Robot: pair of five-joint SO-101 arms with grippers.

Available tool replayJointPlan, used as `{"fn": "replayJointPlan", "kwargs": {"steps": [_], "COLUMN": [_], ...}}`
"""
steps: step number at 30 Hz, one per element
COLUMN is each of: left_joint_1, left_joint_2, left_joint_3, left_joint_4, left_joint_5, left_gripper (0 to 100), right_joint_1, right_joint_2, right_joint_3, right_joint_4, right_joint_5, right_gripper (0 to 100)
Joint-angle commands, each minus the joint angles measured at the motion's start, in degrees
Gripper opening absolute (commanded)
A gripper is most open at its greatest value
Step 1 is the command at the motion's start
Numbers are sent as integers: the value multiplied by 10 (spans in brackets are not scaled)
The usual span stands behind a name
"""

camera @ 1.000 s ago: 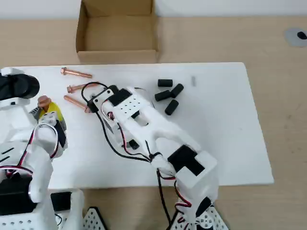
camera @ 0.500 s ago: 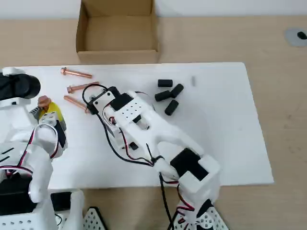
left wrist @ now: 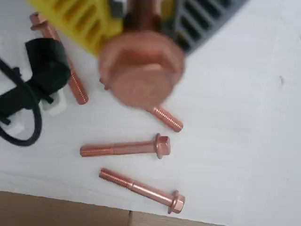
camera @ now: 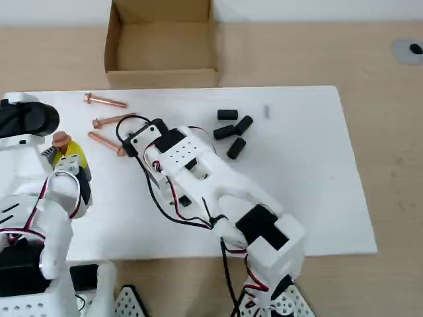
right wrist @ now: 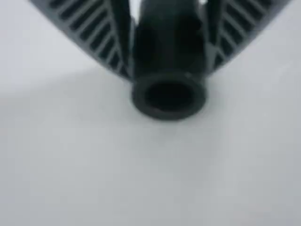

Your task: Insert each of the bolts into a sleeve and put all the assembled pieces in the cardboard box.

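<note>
Copper-coloured flanged hex-head metal bolt (left wrist: 141, 70): stiff, probably slick; my left pincer (left wrist: 141, 16) clamps its shank. Short black tubular sleeve (right wrist: 169, 89): light, clenched in my right pincer (right wrist: 169, 28).

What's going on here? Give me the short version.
Two robot arms are working on pairing bolts with sleeves. The left pincer grips a copper hex-head bolt. The right pincer grips a short black tube-shaped sleeve over the white mat. Other copper bolts and four black sleeves lie loose on the mat. No assembled piece is in the open cardboard box yet.
</note>
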Motion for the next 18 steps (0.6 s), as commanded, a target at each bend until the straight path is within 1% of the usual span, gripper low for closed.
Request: {"fn": "replayJointPlan", "kwargs": {"steps": [1, 4, 9, 12, 14, 18], "left_joint_1": [-10, -11, -10, -10, -10, -10], "left_joint_2": [-8, -8, -8, -8, -8, -8], "left_joint_3": [-10, -15, -57, -61, -61, -64], "left_joint_4": [-11, -11, -11, -11, -11, -11], "left_joint_5": [-1, -1, 0, 0, 0, 0], "left_gripper": [5, 5, 4, 4, 4, 4], "right_joint_1": [-6, 17, 64, 77, 77, 74], "right_joint_2": [5, -9, -59, -100, -135, -242], "right_joint_3": [-22, -94, -233, -312, -349, -385], "right_joint_4": [18, 79, 183, 236, 254, 254], "right_joint_5": [-2, -3, -1, 0, 0, 0], "right_gripper": [9, 9, 9, 9, 9, 9]}}
